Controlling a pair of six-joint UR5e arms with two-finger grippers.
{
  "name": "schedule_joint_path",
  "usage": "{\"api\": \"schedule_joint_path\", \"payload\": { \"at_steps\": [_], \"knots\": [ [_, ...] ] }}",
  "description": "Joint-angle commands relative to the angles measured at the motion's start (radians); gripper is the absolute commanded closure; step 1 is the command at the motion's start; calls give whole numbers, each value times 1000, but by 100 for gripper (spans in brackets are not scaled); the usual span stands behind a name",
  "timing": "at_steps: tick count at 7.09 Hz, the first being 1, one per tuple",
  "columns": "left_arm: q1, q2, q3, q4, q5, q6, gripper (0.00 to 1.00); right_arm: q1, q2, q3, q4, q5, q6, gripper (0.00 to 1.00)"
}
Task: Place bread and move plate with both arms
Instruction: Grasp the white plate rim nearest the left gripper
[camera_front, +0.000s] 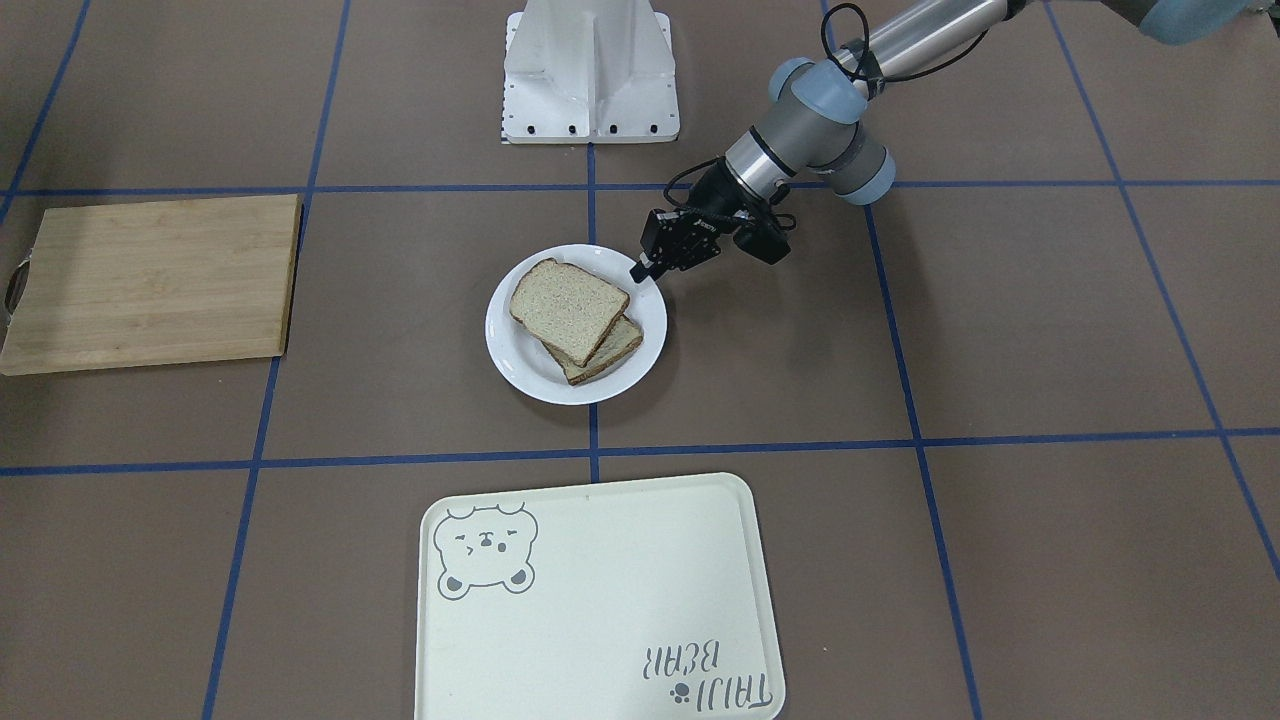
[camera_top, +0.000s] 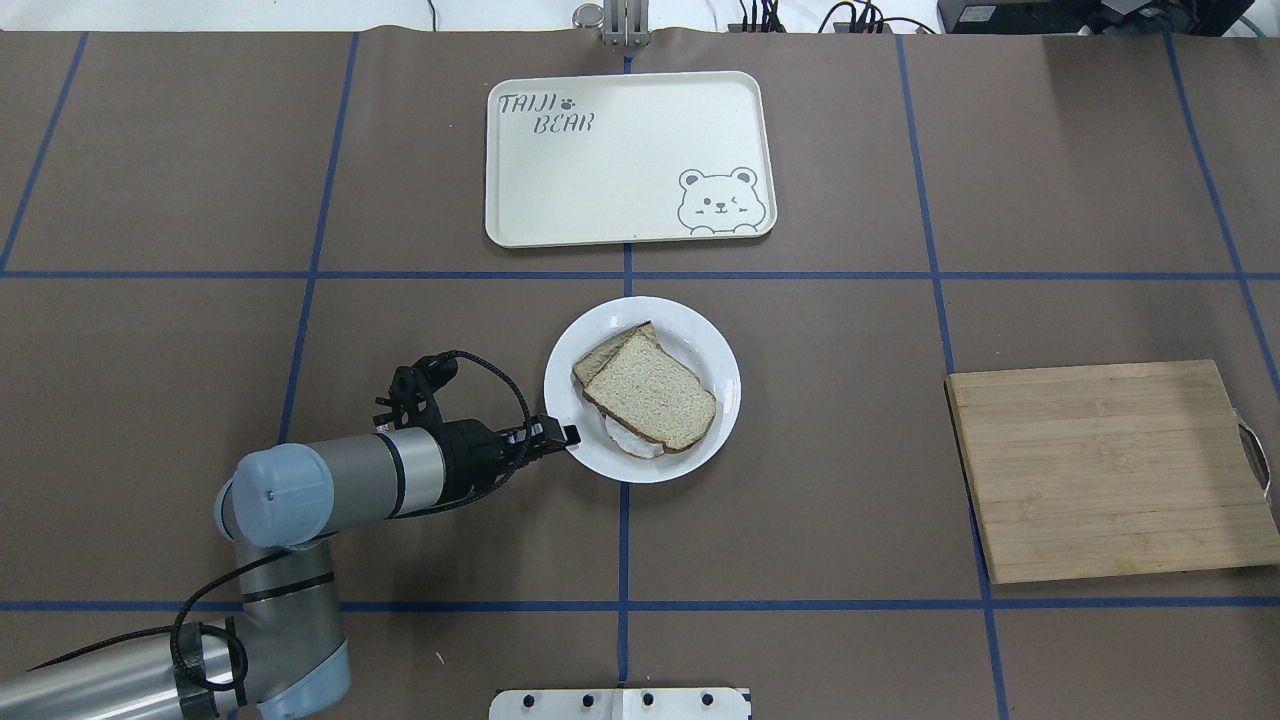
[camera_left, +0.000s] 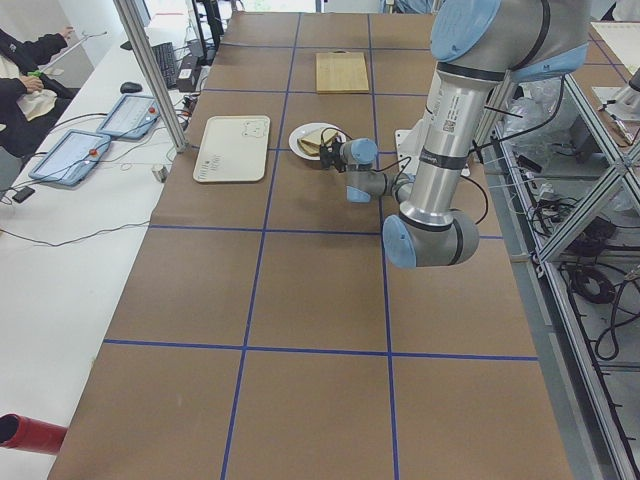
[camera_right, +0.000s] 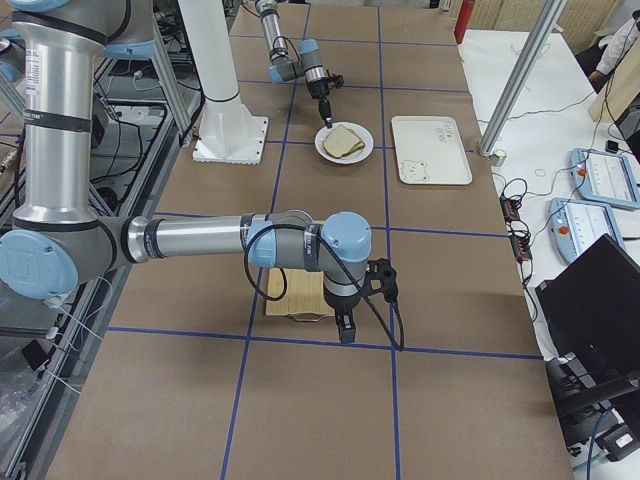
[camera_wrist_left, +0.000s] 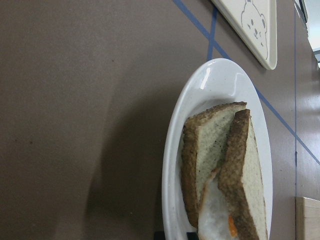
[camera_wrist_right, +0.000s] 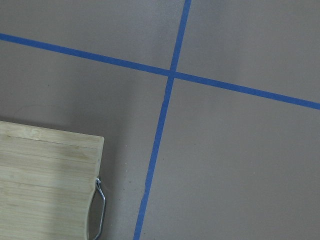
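The white plate (camera_top: 716, 362) sits at the table's middle. On it the bread (camera_top: 650, 393) lies askew on top of a second slice (camera_top: 597, 359) that carries a fried egg (camera_top: 626, 441). In the left wrist view the bread (camera_wrist_left: 254, 175) leans over the lower slice (camera_wrist_left: 209, 145) and the egg (camera_wrist_left: 217, 220). My left gripper (camera_top: 568, 434) is at the plate's rim nearest the robot, with its jaws part open. My right gripper (camera_right: 345, 325) shows only in the exterior right view, beside the cutting board; I cannot tell whether it is open or shut.
A cream tray (camera_top: 620, 160) with a bear drawing lies beyond the plate, across a blue tape line. A wooden cutting board (camera_top: 1100, 470) with a metal handle (camera_wrist_right: 101, 210) lies on the robot's right. The white robot base (camera_front: 590, 70) stands at the near edge.
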Motion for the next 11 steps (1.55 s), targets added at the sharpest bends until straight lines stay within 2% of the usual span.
{"api": "schedule_joint_path", "payload": {
  "at_steps": [1,3,5,7,11],
  "knots": [
    [0,-25,23,0,0,0,73,0,5,0,-1,-2,1,0],
    [0,-44,41,0,0,0,73,0,12,-5,-1,-5,1,0],
    [0,-44,42,-37,0,-2,100,0,13,-6,-1,-5,3,0],
    [-2,-44,37,-115,0,-66,100,0,13,-8,0,-5,3,0],
    [-86,-63,32,-143,1,-305,100,0,11,-11,4,-6,6,0]
  ]
}}
